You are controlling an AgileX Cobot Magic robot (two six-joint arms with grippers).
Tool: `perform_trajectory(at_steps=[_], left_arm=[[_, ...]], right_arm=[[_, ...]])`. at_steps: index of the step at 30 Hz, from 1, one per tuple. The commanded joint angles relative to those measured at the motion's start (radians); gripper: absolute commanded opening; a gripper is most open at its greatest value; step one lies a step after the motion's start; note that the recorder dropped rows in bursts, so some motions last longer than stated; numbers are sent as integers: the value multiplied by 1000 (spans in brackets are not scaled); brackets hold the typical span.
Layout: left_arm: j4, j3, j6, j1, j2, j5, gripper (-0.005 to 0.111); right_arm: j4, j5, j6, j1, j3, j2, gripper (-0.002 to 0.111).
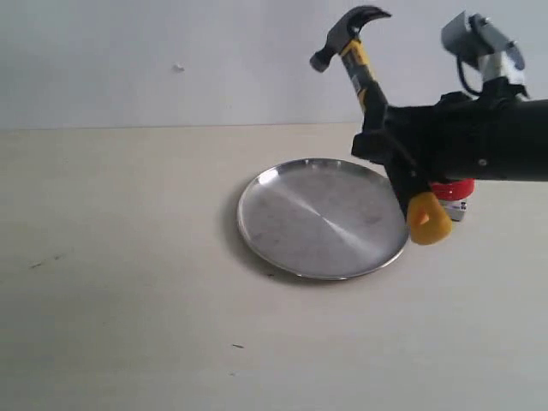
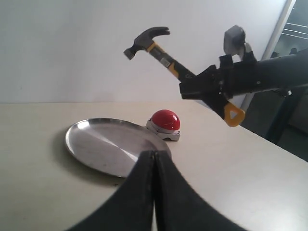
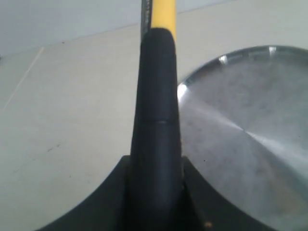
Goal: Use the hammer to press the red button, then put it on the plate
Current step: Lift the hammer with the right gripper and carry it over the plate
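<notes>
- We see the right gripper (image 1: 384, 137) closed around the black handle of the hammer (image 1: 363, 70); its jaws stand partly apart, as wide as the handle.
- The hammer is in the air and tilted, with the dark head up and the yellow end down.
- In the right wrist view the handle (image 3: 156, 120) runs straight out between the two fingers.
- The left gripper (image 2: 153, 155) has its fingers pressed together and holds nothing; it is held high over the table (image 2: 33, 192).
- The plate (image 1: 300, 223) lies flat on the table, and we see only its bare brushed metal; the hammer is not yet on it.
- The red button (image 2: 166, 120) stands on the table just beside the plate rim, below the hammer.
</notes>
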State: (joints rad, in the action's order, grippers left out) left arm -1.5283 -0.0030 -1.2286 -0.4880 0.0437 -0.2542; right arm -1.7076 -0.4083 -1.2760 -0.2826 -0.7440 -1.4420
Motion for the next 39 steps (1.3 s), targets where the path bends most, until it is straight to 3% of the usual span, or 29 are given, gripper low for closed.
perform_trajectory(at_steps=[1,7,16,26,29,32,35,39], left_arm=[[-2,3,2,1,3,-1,0],[-2,3,2,1,3,6,0],[-2,3,2,1,3,6,0],[-2,3,2,1,3,6,0],[-2,3,2,1,3,6,0],[-2,3,2,1,3,6,0],[-2,3,2,1,3,6,0],[-2,3,2,1,3,6,0]], right_arm=[[-37,-13,-14,-26,-74,-98,0],[-37,-29,13,-47,-132,-232,0],[-34,431,-48,-137,-132,-193,0],[41,1008,-263,-271,-201,-78,0],[230,1125,-87,-330,-194,-67,0],[496,1096,342,-378,-166,-64,0],[755,920,778,-380,-131,-83,0],[999,763,1161,-380,-122,-148,0]])
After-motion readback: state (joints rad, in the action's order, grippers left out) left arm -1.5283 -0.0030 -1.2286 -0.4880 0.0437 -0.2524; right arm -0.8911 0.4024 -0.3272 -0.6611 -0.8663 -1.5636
